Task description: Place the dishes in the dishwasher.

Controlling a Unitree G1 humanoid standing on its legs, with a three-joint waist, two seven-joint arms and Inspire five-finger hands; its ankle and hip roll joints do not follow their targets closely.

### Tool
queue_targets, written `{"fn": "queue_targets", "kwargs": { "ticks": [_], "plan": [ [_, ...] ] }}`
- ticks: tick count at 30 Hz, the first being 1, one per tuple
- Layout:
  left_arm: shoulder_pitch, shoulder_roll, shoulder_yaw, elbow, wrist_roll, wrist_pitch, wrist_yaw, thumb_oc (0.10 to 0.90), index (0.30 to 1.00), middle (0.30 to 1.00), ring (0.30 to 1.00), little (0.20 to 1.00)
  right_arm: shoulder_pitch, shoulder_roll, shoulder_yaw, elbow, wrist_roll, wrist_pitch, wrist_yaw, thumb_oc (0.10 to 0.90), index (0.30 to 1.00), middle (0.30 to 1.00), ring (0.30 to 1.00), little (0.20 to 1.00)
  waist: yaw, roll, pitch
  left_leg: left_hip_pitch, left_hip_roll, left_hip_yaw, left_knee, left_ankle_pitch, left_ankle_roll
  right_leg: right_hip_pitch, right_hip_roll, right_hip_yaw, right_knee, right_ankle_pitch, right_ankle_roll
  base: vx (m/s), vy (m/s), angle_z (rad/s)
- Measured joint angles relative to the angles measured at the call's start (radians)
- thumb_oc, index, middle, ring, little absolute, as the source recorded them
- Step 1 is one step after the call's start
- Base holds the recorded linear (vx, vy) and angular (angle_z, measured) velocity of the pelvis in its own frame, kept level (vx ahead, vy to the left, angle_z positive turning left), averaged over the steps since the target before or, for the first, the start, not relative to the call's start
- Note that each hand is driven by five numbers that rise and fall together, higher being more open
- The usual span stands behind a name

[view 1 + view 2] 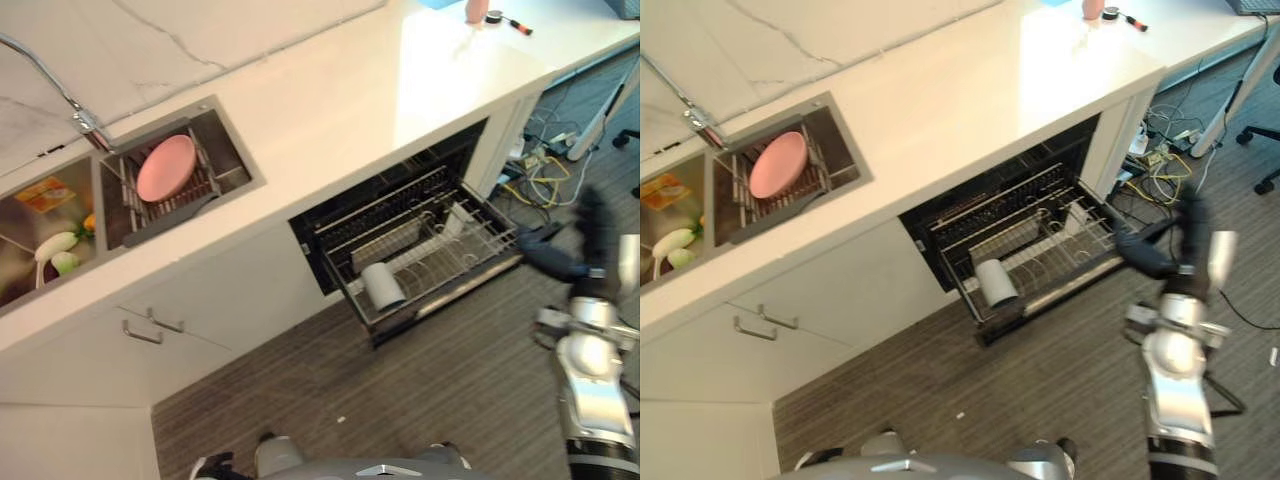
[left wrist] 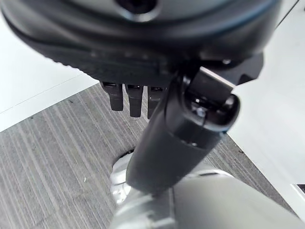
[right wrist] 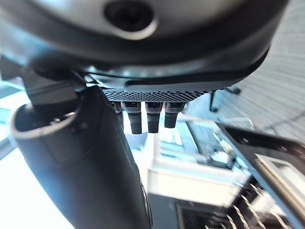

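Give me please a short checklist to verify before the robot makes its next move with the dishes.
1. Dishwasher rack is pulled out: ok.
2. Free room in the rack: ok; a white cup lies at its front left, and the wires beside it look bare.
3. Pink plate still waits on the drying rack in the sink: not ok, not yet loaded.
4. Right hand is free to grasp: ok; it sits by the rack's right corner, fingers straight and holding nothing.
5. Left hand is free: ok, fingers straight above the floor.
6. Other dishes in the left sink basin: none seen, only vegetables and a yellow packet.
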Motion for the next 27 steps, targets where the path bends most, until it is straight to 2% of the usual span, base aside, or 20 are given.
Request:
{"fn": "queue_targets", "kwargs": {
  "ticks": [1, 2, 3, 4, 5, 6, 7, 8, 9, 10, 12, 14, 15, 16, 17, 19, 22, 23, 27],
  "plan": [
    [-0.015, 0.007, -0.026, -0.002, 0.002, 0.002, 0.001, 0.8, 0.9, 0.9, 0.9, 0.9, 0.03, 0.001, -0.025, -0.002, -0.001, -0.015, 0.003, 0.8, 0.9, 0.9, 0.9, 0.9, 0.005, -0.031, 0.005, 0.007, -0.052, 0.005, 0.01, -0.033, 0.025, -0.03, -0.081, 0.018, 0.117, 0.012, 0.014, -0.11, 0.568, 1.02],
    [-0.014, 0.034, -0.038, -0.006, 0.002, 0.003, -0.001, 0.8, 0.9, 0.9, 0.9, 0.9, 0.078, 0.027, -0.021, -0.008, -0.001, -0.006, 0.018, 0.8, 0.9, 0.9, 0.9, 0.9, 0.011, -0.077, -0.012, 0.01, -0.12, -0.004, 0.032, -0.073, 0.088, -0.067, -0.193, 0.027, 0.256, 0.079, 0.015, -0.16, 0.745, 0.82],
    [-0.018, 0.045, -0.034, -0.001, 0.001, 0.005, -0.004, 0.8, 0.9, 0.9, 0.9, 0.9, 0.08, 0.062, 0.002, -0.016, -0.001, -0.005, 0.029, 0.8, 0.9, 0.9, 0.9, 0.9, 0.022, -0.104, -0.011, -0.011, -0.158, 0.012, 0.098, -0.109, 0.113, -0.082, -0.242, 0.051, 0.305, 0.173, 0.008, -0.14, 0.562, 0.77],
    [-0.023, 0.049, -0.035, -0.002, 0.001, 0.006, -0.005, 0.8, 0.9, 0.9, 0.9, 0.9, 0.076, 0.094, 0.012, -0.02, -0.001, -0.005, 0.031, 0.8, 0.9, 0.9, 0.9, 0.9, 0.025, -0.103, -0.016, -0.023, -0.174, 0.022, 0.14, -0.119, 0.127, -0.08, -0.266, 0.052, 0.312, 0.247, -0.029, -0.1, 0.364, 0.31],
    [-0.022, 0.037, -0.036, -0.001, 0.001, 0.006, -0.005, 0.8, 0.9, 0.9, 0.9, 0.9, 0.071, 0.123, 0.05, -0.018, -0.001, -0.005, 0.032, 0.8, 0.9, 0.9, 0.9, 0.9, 0.035, -0.091, -0.024, -0.022, -0.177, 0.04, 0.157, -0.132, 0.15, -0.094, -0.285, 0.05, 0.312, 0.374, -0.065, -0.06, 0.278, 0.1],
    [-0.019, 0.021, -0.041, -0.002, 0.0, 0.007, -0.003, 0.8, 0.9, 0.9, 0.9, 0.9, 0.073, 0.124, 0.1, -0.01, 0.0, -0.005, 0.034, 0.8, 0.9, 0.9, 0.9, 0.9, 0.05, -0.073, -0.045, -0.009, -0.177, 0.039, 0.132, -0.147, 0.173, -0.129, -0.284, 0.051, 0.319, 0.291, -0.01, -0.12, 0.409, -0.13],
    [-0.02, 0.018, -0.055, -0.004, 0.0, 0.006, 0.002, 0.8, 0.9, 0.9, 0.9, 0.9, 0.062, 0.122, 0.158, -0.007, 0.0, -0.005, 0.051, 0.8, 0.9, 0.9, 0.9, 0.9, 0.064, -0.06, -0.055, -0.014, -0.177, 0.047, 0.13, -0.165, 0.203, -0.158, -0.261, 0.047, 0.294, 0.197, 0.036, -0.08, 0.338, -0.09],
    [-0.037, 0.016, -0.031, 0.013, -0.003, 0.009, 0.001, 0.8, 0.9, 0.9, 0.9, 0.9, 0.054, 0.118, 0.231, -0.008, 0.001, -0.005, 0.068, 0.8, 0.9, 0.9, 0.9, 0.9, 0.068, -0.062, -0.052, -0.002, -0.19, 0.008, 0.085, -0.174, 0.223, -0.192, -0.194, 0.061, 0.283, 0.107, -0.01, -0.05, 0.29, 0.18],
    [-0.058, 0.016, -0.005, 0.036, -0.003, 0.01, 0.005, 0.8, 0.9, 0.9, 0.9, 0.9, 0.056, 0.12, 0.27, -0.011, 0.0, -0.003, 0.087, 0.8, 0.9, 0.9, 0.9, 0.9, 0.07, -0.067, -0.05, 0.025, -0.196, -0.026, 0.018, -0.16, 0.219, -0.22, -0.114, 0.102, 0.298, 0.034, -0.062, 0.03, 0.254, 0.57],
    [-0.07, -0.004, 0.053, 0.048, -0.017, 0.018, 0.007, 0.8, 0.9, 0.9, 0.9, 0.9, 0.062, 0.119, 0.293, -0.029, -0.001, 0.003, 0.108, 0.8, 0.9, 0.9, 0.9, 0.9, 0.079, -0.074, -0.045, 0.066, -0.204, -0.041, -0.047, -0.124, 0.259, -0.251, 0.021, 0.153, 0.302, -0.044, -0.098, 0.03, 0.157, 0.6],
    [-0.065, -0.02, 0.072, 0.073, -0.031, 0.02, 0.011, 0.8, 0.9, 0.9, 0.9, 0.9, 0.051, 0.118, 0.281, -0.077, -0.002, 0.002, 0.09, 0.8, 0.9, 0.9, 0.9, 0.9, 0.078, -0.077, -0.046, 0.081, -0.213, -0.052, -0.058, -0.121, 0.256, -0.278, 0.117, 0.155, 0.239, -0.059, -0.078, 0.04, 0.081, 0.51],
    [-0.041, -0.011, 0.07, 0.076, -0.044, 0.028, 0.012, 0.8, 0.9, 0.9, 0.9, 0.9, 0.03, 0.117, 0.262, -0.116, -0.002, -0.017, 0.07, 0.8, 0.9, 0.9, 0.9, 0.9, 0.072, -0.111, -0.06, 0.082, -0.252, -0.053, -0.065, -0.121, 0.25, -0.307, 0.118, 0.152, 0.154, -0.034, -0.059, 0.06, 0.058, 0.42],
    [-0.028, 0.0, 0.063, 0.077, -0.041, 0.029, 0.011, 0.8, 0.9, 0.9, 0.9, 0.9, 0.003, 0.118, 0.257, -0.12, 0.001, -0.027, 0.058, 0.8, 0.9, 0.9, 0.9, 0.9, 0.067, -0.138, -0.071, 0.084, -0.273, -0.064, -0.076, -0.123, 0.243, -0.323, 0.13, 0.209, 0.079, -0.004, -0.047, 0.08, 0.029, 0.41],
    [-0.022, 0.005, 0.061, 0.088, -0.041, 0.038, 0.009, 0.8, 0.9, 0.9, 0.9, 0.9, -0.014, 0.117, 0.252, -0.119, 0.001, -0.038, 0.056, 0.8, 0.9, 0.9, 0.9, 0.9, 0.056, -0.15, -0.074, 0.092, -0.281, -0.087, -0.08, -0.122, 0.227, -0.317, 0.151, 0.283, 0.039, 0.05, -0.05, 0.07, -0.005, 0.36],
    [0.002, 0.001, 0.046, 0.089, -0.041, 0.049, 0.003, 0.8, 0.9, 0.9, 0.9, 0.9, -0.034, 0.106, 0.248, -0.119, 0.002, -0.046, 0.056, 0.8, 0.9, 0.9, 0.9, 0.9, 0.065, -0.139, -0.084, 0.111, -0.272, -0.094, -0.094, -0.121, 0.206, -0.291, 0.175, 0.291, 0.011, 0.061, -0.071, 0.11, -0.022, 0.18],
    [0.022, -0.001, 0.031, 0.08, -0.039, 0.049, -0.005, 0.8, 0.9, 0.9, 0.9, 0.9, -0.058, 0.092, 0.266, -0.119, 0.005, -0.047, 0.06, 0.8, 0.9, 0.9, 0.9, 0.9, 0.072, -0.129, -0.087, 0.121, -0.259, -0.082, -0.104, -0.122, 0.196, -0.285, 0.192, 0.3, -0.009, 0.066, -0.077, 0.07, -0.044, -0.13],
    [0.023, 0.0, 0.031, 0.073, -0.009, 0.05, -0.02, 0.8, 0.9, 0.9, 0.9, 0.9, -0.065, 0.031, 0.311, -0.109, 0.039, -0.053, 0.132, 0.8, 0.9, 0.9, 0.9, 0.9, 0.078, -0.119, -0.095, 0.13, -0.232, -0.077, -0.131, -0.113, 0.171, -0.263, 0.222, 0.287, -0.059, 0.078, -0.08, 0.14, -0.104, -0.01],
    [0.025, 0.008, 0.031, 0.073, 0.006, 0.051, -0.029, 0.8, 0.9, 0.9, 0.9, 0.9, -0.064, -0.003, 0.359, -0.071, 0.064, -0.051, 0.192, 0.8, 0.9, 0.9, 0.9, 0.9, 0.079, -0.116, -0.102, 0.142, -0.219, -0.079, -0.137, -0.115, 0.159, -0.239, 0.233, 0.26, -0.085, 0.076, -0.083, 0.14, -0.182, 0.01],
    [0.026, 0.012, 0.031, 0.058, 0.02, 0.05, -0.045, 0.8, 0.9, 0.9, 0.9, 0.9, -0.054, -0.05, 0.403, -0.008, 0.083, -0.028, 0.28, 0.8, 0.9, 0.9, 0.9, 0.9, 0.097, -0.107, -0.125, 0.134, -0.2, -0.089, -0.144, -0.126, 0.156, -0.232, 0.252, 0.246, -0.099, 0.074, -0.093, 0.08, -0.127, 0.06]
  ]
}}
